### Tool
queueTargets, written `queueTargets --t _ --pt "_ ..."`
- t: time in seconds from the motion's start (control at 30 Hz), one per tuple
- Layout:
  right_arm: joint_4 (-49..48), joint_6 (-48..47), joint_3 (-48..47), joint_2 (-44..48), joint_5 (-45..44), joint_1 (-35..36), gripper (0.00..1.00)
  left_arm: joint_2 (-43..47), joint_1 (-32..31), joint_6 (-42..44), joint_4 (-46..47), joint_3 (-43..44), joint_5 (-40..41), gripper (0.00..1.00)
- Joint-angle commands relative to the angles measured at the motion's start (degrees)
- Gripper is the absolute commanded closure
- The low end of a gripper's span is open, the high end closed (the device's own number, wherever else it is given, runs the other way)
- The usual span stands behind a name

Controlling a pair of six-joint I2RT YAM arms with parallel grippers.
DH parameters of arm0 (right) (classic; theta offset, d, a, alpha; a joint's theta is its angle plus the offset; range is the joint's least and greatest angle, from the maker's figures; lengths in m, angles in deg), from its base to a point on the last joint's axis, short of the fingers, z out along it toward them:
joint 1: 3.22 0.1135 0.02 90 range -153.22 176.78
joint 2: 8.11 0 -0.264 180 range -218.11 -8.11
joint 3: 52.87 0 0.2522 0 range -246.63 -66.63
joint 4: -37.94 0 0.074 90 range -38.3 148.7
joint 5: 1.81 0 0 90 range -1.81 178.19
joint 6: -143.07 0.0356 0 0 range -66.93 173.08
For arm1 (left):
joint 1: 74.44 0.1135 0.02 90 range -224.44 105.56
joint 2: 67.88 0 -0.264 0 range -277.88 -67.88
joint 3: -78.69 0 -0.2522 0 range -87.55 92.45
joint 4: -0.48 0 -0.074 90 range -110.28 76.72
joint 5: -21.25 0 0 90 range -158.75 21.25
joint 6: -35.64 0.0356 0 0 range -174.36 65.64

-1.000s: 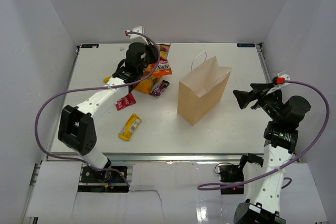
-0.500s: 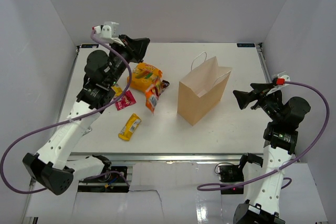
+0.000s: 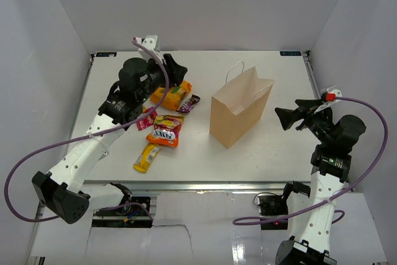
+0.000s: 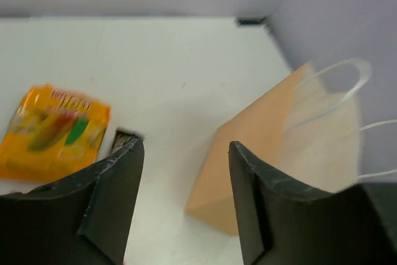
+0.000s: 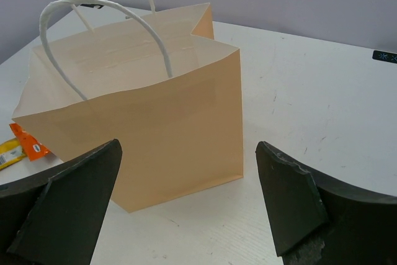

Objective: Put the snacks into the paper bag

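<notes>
The paper bag [image 3: 239,111] stands upright and open mid-table, white handles up; it also fills the right wrist view [image 5: 155,122] and shows in the left wrist view [image 4: 279,147]. The snacks lie to its left: an orange-yellow pouch [image 3: 172,94] [image 4: 56,131], a dark purple bar [image 3: 188,103], an orange-red packet [image 3: 166,133], a red packet [image 3: 144,120] and a yellow bar [image 3: 144,157]. My left gripper [image 3: 178,71] [image 4: 184,147] hangs open and empty above the pouch, pointing toward the bag. My right gripper [image 3: 286,118] [image 5: 188,147] is wide open, right of the bag, holding nothing.
White walls close in the table on the left, back and right. A purple cable loops off each arm. Bare tabletop [image 3: 273,147] lies in front of and behind the bag.
My left gripper rose from the snack pile, swung a little toward the bag and opened. The orange-red packet now lies on the table, and the yellow bar has shifted slightly nearer. The right arm stayed still.
</notes>
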Motion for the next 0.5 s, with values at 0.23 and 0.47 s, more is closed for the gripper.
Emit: queueTargets --t 0.23,0.47 --pt "-2.1 -0.4 0.3 0.5 1.3 -0.3 0.06 -2.0 2.8 4.7 -17.7 -15.9 13.1 0.02" --pt "-2.2 -0.3 0.3 0.8 2.1 -0.3 0.06 -11.1 14.8 5.0 -13.7 -20.3 -8.0 0.02"
